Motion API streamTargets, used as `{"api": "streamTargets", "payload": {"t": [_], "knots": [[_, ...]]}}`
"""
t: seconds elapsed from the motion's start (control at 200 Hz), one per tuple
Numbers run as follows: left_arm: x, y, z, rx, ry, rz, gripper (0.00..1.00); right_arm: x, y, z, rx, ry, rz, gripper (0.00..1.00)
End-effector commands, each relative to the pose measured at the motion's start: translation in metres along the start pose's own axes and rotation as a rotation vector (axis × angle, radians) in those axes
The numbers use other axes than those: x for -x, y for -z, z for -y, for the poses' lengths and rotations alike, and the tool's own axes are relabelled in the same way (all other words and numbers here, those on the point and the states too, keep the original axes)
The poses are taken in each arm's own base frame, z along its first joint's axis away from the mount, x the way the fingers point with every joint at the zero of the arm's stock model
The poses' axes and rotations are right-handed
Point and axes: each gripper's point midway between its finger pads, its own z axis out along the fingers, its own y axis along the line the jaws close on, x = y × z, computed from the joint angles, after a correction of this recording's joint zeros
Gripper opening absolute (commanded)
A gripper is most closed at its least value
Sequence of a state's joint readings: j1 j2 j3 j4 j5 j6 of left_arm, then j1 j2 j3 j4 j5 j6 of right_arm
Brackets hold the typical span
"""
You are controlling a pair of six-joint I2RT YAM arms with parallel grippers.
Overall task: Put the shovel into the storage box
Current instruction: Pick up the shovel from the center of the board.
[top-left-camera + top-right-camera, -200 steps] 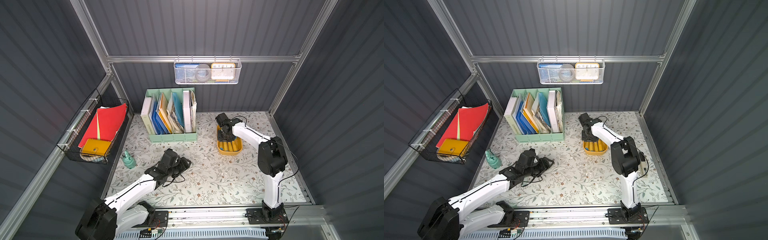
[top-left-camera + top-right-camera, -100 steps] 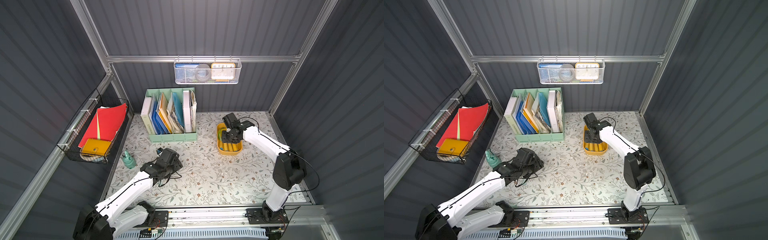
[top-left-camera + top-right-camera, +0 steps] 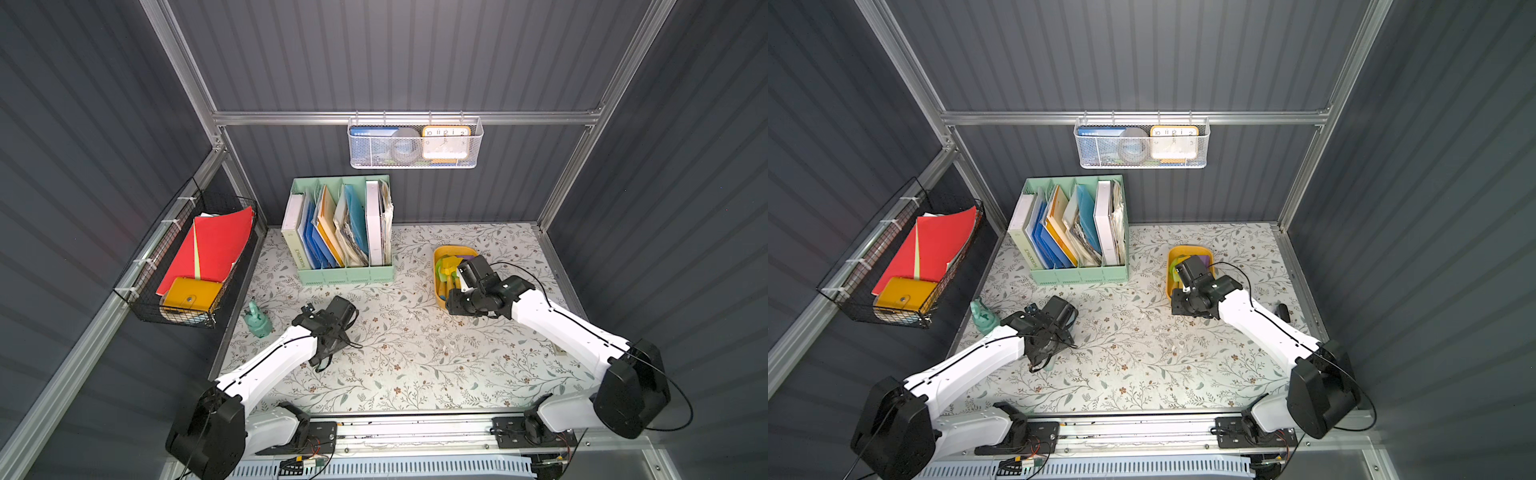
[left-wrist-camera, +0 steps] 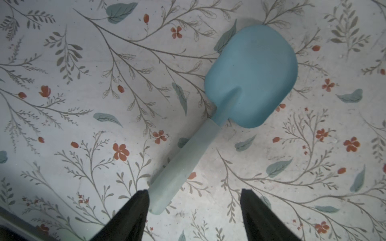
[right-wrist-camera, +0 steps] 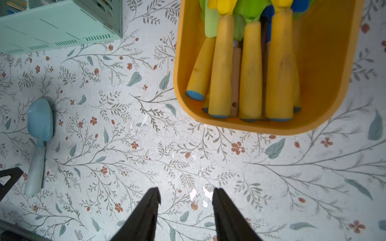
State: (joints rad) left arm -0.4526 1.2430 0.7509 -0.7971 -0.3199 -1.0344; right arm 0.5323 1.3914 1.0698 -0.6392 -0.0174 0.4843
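Shovel (image 4: 234, 98), pale blue plastic with a rounded scoop and a frosted, lighter handle, lies flat on the floral table (image 4: 79, 116), not in the storage box. The left gripper (image 4: 194, 193) hangs straight above the butt of the handle with its jaws spread wide. The handle's end sits between the two black fingers (image 4: 135, 210), just beside one of them and well clear of the other, so nothing is gripped. In both top views the left wrist covers most of the shovel, at about 9 o'clock from the middle of the table.

The storage box (image 3: 455, 250), a mustard-yellow tub with rounded corners, stands at about 2 o'clock on the table, well apart from the shovel, with bare floral surface between them. It holds several toy tools (image 5: 250, 73) with yellow handles and green, yellow and blue heads, packed side by side. The right gripper (image 5: 186, 191) hovers over bare table just beside the box's near end, its jaws partly apart and empty. A mint-green file holder (image 3: 345, 274) full of folders stands at about 11 o'clock, against the back wall.
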Motion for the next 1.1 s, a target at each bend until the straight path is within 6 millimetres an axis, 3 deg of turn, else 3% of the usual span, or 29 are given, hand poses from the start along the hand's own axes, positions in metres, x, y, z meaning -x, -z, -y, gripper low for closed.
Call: {"api": "streamTargets", "payload": {"t": [0.0, 0.52, 0.82, 1.091], "knots": [[0.001, -0.007, -0.011, 0.056, -0.030, -0.004, 0.74, -0.010, 0.001, -0.003, 0.036, -0.032, -0.003, 0.48], [-0.033, -0.041, -0.020, 0.069, -0.028, -0.122, 0.53, -0.023, -0.012, -0.010, 0.074, -0.082, -0.027, 0.48], [-0.040, -0.037, -0.018, 0.040, -0.054, -0.145, 0.41, -0.025, -0.017, -0.014, 0.078, -0.081, -0.032, 0.48], [-0.044, -0.033, 0.008, -0.090, -0.077, -0.171, 0.15, -0.024, -0.015, -0.014, 0.083, -0.089, -0.024, 0.48]]}}
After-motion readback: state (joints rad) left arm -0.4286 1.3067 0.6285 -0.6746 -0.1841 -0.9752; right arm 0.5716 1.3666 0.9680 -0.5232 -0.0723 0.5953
